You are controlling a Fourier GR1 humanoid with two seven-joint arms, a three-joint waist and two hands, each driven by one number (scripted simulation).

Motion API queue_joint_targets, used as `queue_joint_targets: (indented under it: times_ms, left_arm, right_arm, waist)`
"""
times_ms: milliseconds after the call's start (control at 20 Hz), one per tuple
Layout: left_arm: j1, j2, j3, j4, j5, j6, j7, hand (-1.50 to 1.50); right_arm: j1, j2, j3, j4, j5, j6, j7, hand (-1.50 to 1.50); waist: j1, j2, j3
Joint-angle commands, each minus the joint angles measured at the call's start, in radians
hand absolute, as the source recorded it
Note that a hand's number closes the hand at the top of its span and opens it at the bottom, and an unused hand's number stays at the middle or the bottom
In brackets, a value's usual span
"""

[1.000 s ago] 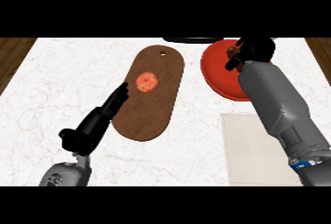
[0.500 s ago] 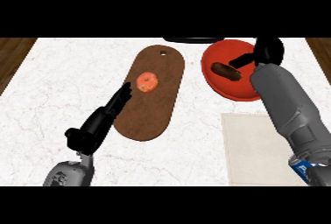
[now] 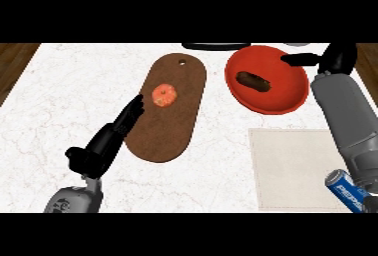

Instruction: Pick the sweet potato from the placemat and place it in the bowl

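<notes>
Sweet potato (image 3: 253, 80) lies in red bowl (image 3: 267, 80); firm, probably light, graspable midway; right hand (image 3: 328, 59) released, left hand (image 3: 111, 137) relaxed.

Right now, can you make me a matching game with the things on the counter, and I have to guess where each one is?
Things:
1. sweet potato
2. tomato
3. can
4. placemat

Places:
A. on the brown board
B. bare, between the board and the can
C. inside the red bowl
D. at the view's lower right edge

Pairs: 1-C, 2-A, 3-D, 4-B
</notes>
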Motion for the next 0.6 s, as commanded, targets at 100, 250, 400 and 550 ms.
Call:
queue_joint_targets:
  times_ms: [100,250,400,550]
  left_arm:
    - [0.050,0.013,-0.003,-0.035,-0.004,-0.012,-0.003,0.00]
    - [0.027,0.001,0.007,-0.043,-0.002,0.007,0.031,0.00]
    - [0.072,-0.004,-0.003,-0.028,-0.018,0.010,-0.014,0.00]
    - [0.052,0.001,-0.011,-0.121,0.002,0.000,0.093,0.00]
  right_arm:
    - [0.156,-0.057,-0.087,-0.141,-0.132,0.011,-0.094,-1.50]
    - [0.244,-0.089,-0.109,-0.252,-0.179,0.034,-0.104,-1.50]
    - [0.404,-0.076,-0.128,-0.422,-0.254,0.102,-0.125,-1.50]
    - [0.504,-0.155,-0.190,-0.470,-0.351,0.214,-0.213,-1.50]
  waist:
    - [-0.019,-0.009,0.000]
    - [-0.027,-0.011,-0.001]
    - [-0.042,-0.015,-0.002]
    - [-0.025,-0.010,0.000]
